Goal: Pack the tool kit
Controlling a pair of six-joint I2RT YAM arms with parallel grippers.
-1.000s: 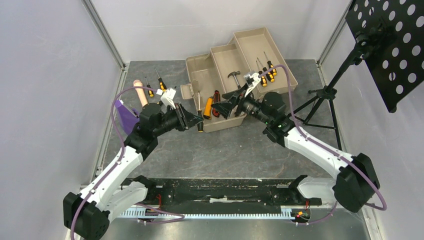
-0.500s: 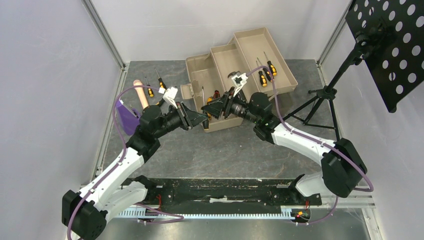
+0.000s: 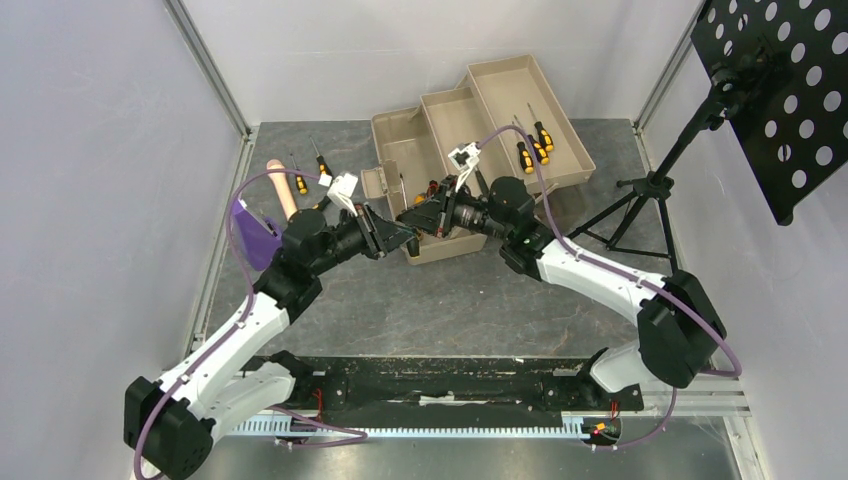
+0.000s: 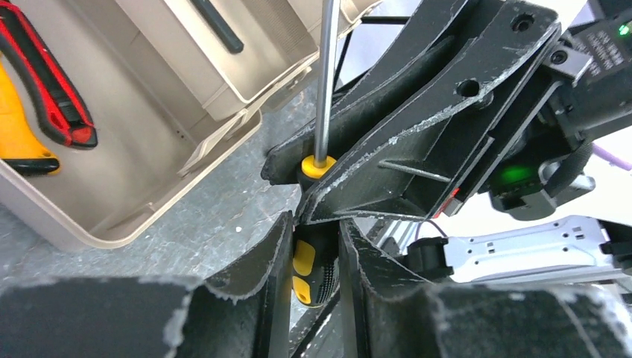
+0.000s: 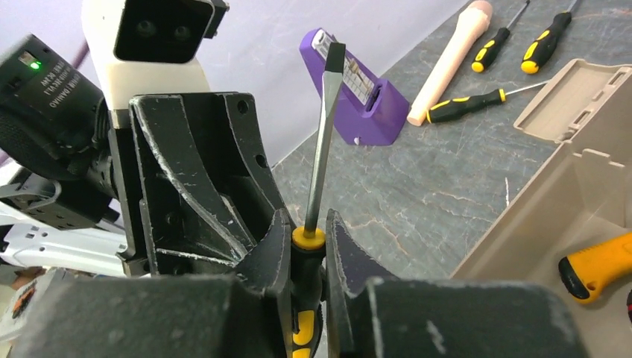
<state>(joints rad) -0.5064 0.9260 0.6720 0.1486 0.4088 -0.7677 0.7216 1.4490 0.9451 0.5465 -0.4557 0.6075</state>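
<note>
The toolbox [image 3: 505, 85] stood open at the back of the table [image 3: 450, 300], its trays folded out. Beside its near-left corner the left gripper [image 4: 314, 237] and right gripper [image 5: 306, 227] were tip to tip, each pinching the handle of the same screwdriver [image 5: 322, 142].

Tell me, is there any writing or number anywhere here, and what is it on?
Nothing can be read for certain.
White print on the black casing, right wrist view: upside down, too small to read.
Screwdriver, toolbox, purple block: no lettering visible.
</note>
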